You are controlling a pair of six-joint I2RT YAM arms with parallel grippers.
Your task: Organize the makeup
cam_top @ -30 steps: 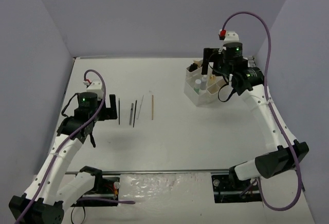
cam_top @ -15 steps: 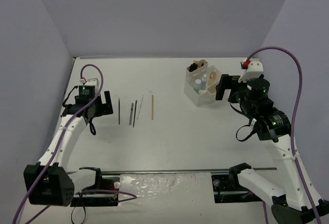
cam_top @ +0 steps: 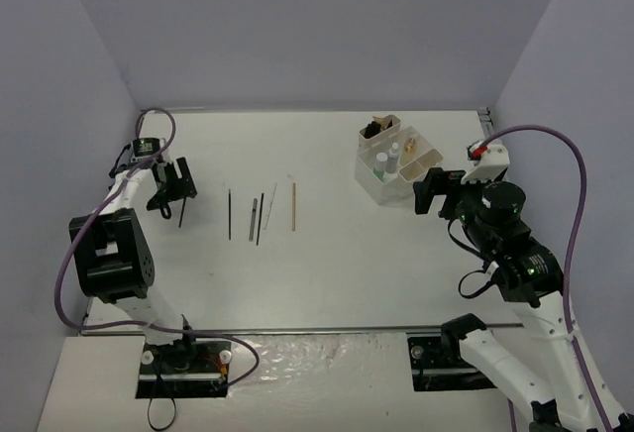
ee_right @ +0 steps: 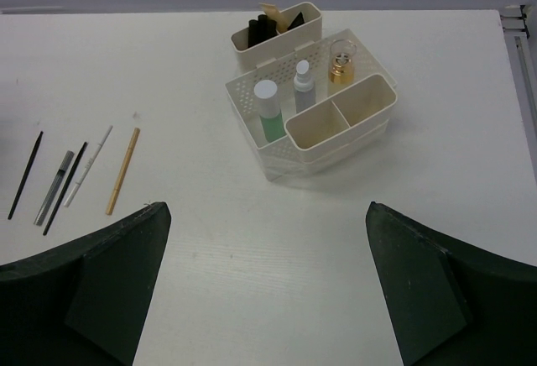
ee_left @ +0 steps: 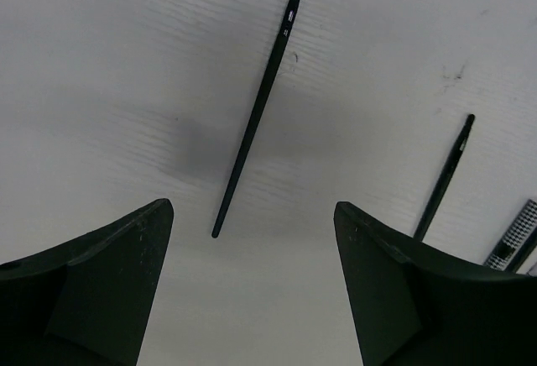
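Makeup pencils (cam_top: 260, 219) lie side by side on the white worktop (cam_top: 337, 264), at about 9 o'clock from its middle in the top view, each running roughly from 6 to 12 o'clock. From 9 o'clock to 3 o'clock the row reads black pencil (ee_right: 25, 175), grey pencil (ee_right: 54, 188), second black pencil (ee_right: 65, 188), white pencil (ee_right: 88, 166), tan pencil (ee_right: 122, 171); the grey and second black ones are just beside each other.

Apart from the row, at its 9 o'clock side, a thin black brush (ee_left: 254, 114) lies flat. The left gripper (cam_top: 170, 189) hangs over it with jaws apart and nothing clamped; in the wrist view the brush's near tip shows between them.

The right gripper (cam_top: 431, 192) sits at 4 o'clock of the white box (cam_top: 381, 192), facing it, jaws spread wide with nothing between them.

Farther back, at 2 o'clock from the worktop's middle, the box holds three upright bottles in its middle compartment: a green bottle (ee_right: 269, 118) with a white cap, a grey bottle (ee_right: 304, 89) and an amber bottle (ee_right: 340, 65). Its far compartment carries dark items (ee_right: 267, 28) too small to tell apart.
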